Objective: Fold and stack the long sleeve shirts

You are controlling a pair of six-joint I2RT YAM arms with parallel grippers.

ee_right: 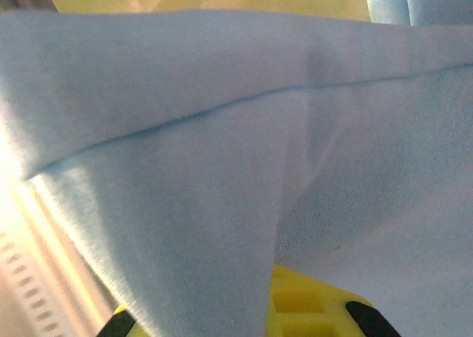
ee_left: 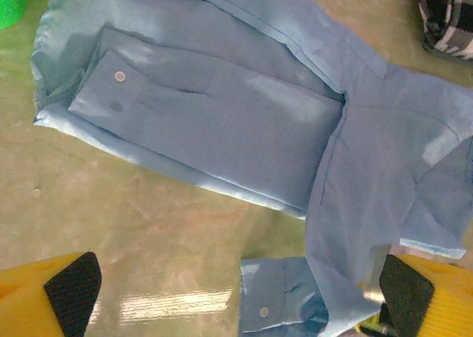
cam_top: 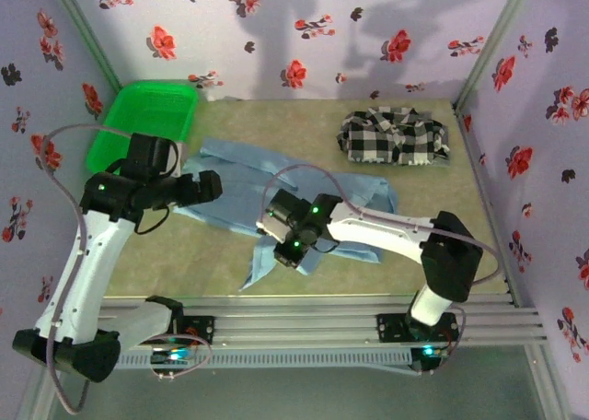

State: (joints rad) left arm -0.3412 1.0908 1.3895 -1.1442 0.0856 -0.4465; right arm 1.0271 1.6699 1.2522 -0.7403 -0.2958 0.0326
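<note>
A: What's on the bench (cam_top: 285, 125)?

B: The blue shirt (cam_top: 235, 185) sprawls across the middle of the frame, one sleeve folded over its body. The basket (cam_top: 152, 107) sits upper left. The checked shirt (cam_top: 394, 136) lies bunched upper right, well apart from the blue one.

A: And the hands?

B: The left hand (ee_left: 239, 293) hovers over the blue shirt, spread wide. The right hand (cam_top: 287, 245) is at that shirt's lower edge, centre frame. Blue cloth drapes over its fingers (ee_right: 310, 311), so I cannot tell whether it pinches.
</note>
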